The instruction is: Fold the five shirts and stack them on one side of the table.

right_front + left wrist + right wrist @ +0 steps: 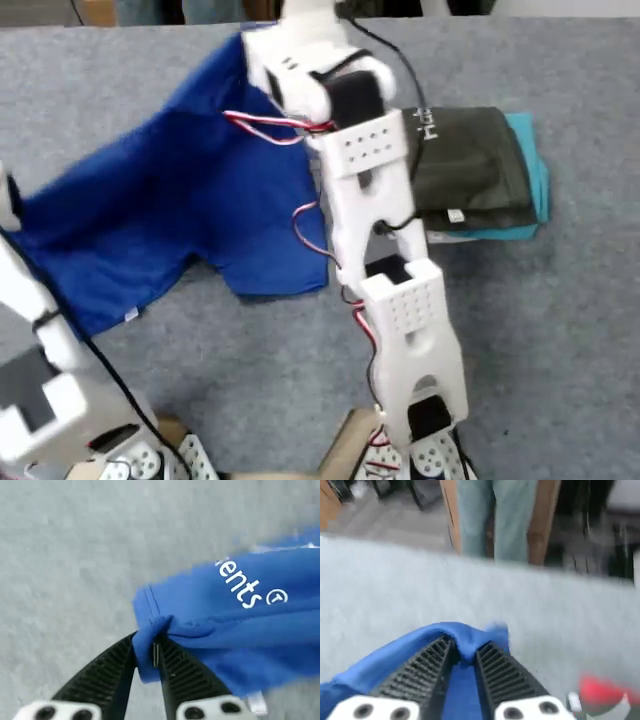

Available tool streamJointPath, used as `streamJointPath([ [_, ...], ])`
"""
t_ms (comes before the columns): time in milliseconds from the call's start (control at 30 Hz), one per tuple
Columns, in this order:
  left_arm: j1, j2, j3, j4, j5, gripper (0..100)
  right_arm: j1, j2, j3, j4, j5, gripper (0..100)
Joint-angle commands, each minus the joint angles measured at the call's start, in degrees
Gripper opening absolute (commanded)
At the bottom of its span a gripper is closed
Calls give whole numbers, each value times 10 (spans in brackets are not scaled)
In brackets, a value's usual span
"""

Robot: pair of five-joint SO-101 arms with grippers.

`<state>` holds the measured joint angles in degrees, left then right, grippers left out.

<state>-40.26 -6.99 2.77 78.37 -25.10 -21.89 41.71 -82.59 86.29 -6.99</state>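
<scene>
Both grippers are pressed together on the blue shirt (170, 210): the left gripper (150, 652) pinches a bunched hem corner, and the right gripper (465, 647) pinches a fold of cloth near the far edge of the table (540, 340), so the shirt hangs spread between them over the table's left half. Each bite looks small, so an uneven pull could slide the cloth out of one pinch and spoil the fold. Just beside the right arm (385, 230) lies the stack of folded shirts (470, 175), which a careless sweep could push askew.
</scene>
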Motion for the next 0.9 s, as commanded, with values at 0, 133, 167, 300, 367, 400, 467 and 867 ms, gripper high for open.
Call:
streamJointPath([
  [0, -5, -103, 189, -59, -50, 28, 8, -3, -29, 134, 4, 14],
  [133, -28, -197, 388, -149, -83, 28, 31, -7, -1, 149, 4, 14],
  [167, -31, -213, 427, -170, -91, 28, 33, -7, 5, 150, 4, 14],
  [300, -41, -242, 458, -138, -149, 28, 34, -18, 58, 150, 25, 14],
  [367, -47, -232, 454, -137, -149, 28, 25, -43, 109, 150, 37, 14],
  [400, -50, -223, 451, -142, -149, 28, 18, -58, 138, 150, 44, 14],
  [467, -51, -201, 445, -161, -149, 28, 11, -95, 208, 150, 62, 14],
  [867, -69, -33, 196, -211, -98, 28, 30, -172, 447, 56, 94, 14],
])
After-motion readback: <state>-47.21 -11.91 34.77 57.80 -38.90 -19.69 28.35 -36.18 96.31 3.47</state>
